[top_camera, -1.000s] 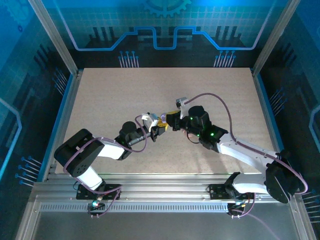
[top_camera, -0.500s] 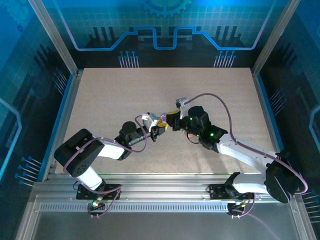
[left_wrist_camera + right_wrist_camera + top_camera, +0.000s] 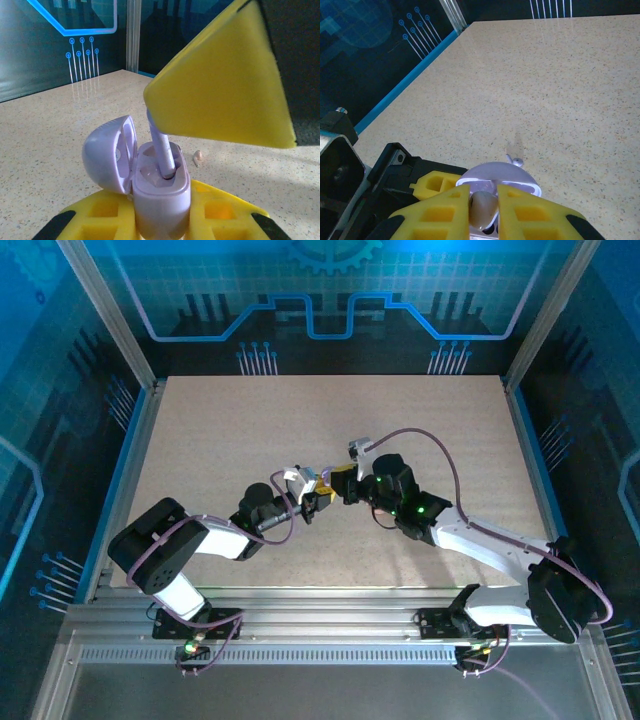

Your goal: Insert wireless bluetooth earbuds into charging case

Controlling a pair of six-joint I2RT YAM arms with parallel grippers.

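Observation:
My left gripper (image 3: 161,212) is shut on the base of a lavender charging case (image 3: 162,192), held upright with its lid (image 3: 107,157) swung open to the left. My right gripper (image 3: 484,202) is shut on one pale earbud (image 3: 483,209) directly over the case (image 3: 501,176). In the left wrist view that earbud's stem (image 3: 162,147) reaches down into a slot of the case, under the right gripper's yellow finger (image 3: 220,85). A second earbud (image 3: 198,158) lies loose on the table just beyond the case (image 3: 516,161). From above, the two grippers (image 3: 318,492) (image 3: 341,481) meet mid-table.
The speckled beige table (image 3: 250,430) stretches open around the grippers. A blue-edged frame rail (image 3: 415,75) runs along the table's side, and dark panel walls (image 3: 60,40) stand behind.
The right arm has stayed almost still with the earbud. The left arm has stayed still.

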